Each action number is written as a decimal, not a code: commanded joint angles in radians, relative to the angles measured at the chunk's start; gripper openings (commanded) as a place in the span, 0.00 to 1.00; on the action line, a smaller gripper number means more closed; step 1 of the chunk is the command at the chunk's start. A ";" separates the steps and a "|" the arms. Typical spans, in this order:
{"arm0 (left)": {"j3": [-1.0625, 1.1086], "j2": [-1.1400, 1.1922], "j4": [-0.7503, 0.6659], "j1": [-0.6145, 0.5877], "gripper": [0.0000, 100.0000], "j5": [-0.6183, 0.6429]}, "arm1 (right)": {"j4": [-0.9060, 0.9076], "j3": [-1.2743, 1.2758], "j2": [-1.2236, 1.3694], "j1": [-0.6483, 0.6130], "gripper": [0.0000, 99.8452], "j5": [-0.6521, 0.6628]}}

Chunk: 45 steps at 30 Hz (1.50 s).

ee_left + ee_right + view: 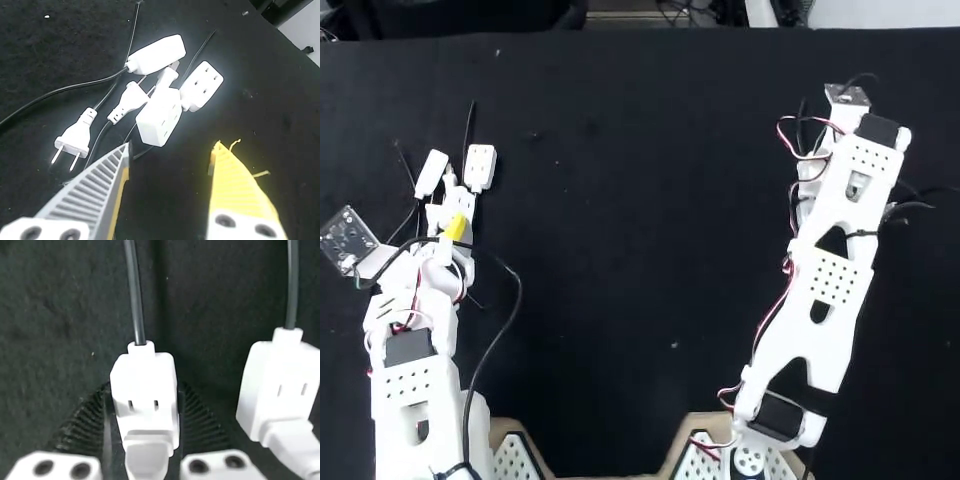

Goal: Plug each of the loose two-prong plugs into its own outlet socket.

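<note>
My left gripper is open, its grey and yellow fingers hanging just short of a cluster of white parts. A square outlet socket lies nearest, a second socket beside it and a long one behind. A loose two-prong plug lies off to the side, a smaller plug between it and the sockets. In the high view the cluster lies beyond the left gripper. My right gripper is shut on a white outlet socket with a black cord. Another socket with a plug in it lies alongside.
Black cords run from the plugs across the black table cloth. The right arm stretches along the table's right side and hides what lies under its far end. A small square part sits left of the left arm.
</note>
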 commanded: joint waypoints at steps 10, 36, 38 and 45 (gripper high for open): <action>-0.041 -0.014 -0.020 0.018 0.26 0.003 | -0.011 -0.061 -0.024 0.005 0.06 0.055; -0.042 -0.014 -0.021 0.018 0.26 0.003 | 0.052 -0.311 -0.417 -0.133 0.20 -0.037; -0.042 -0.014 -0.021 0.018 0.26 0.003 | 0.054 -0.311 -0.487 -0.150 0.20 -0.037; -0.042 -0.014 -0.021 0.018 0.26 0.003 | 0.055 -0.001 -0.843 -0.226 0.17 -0.118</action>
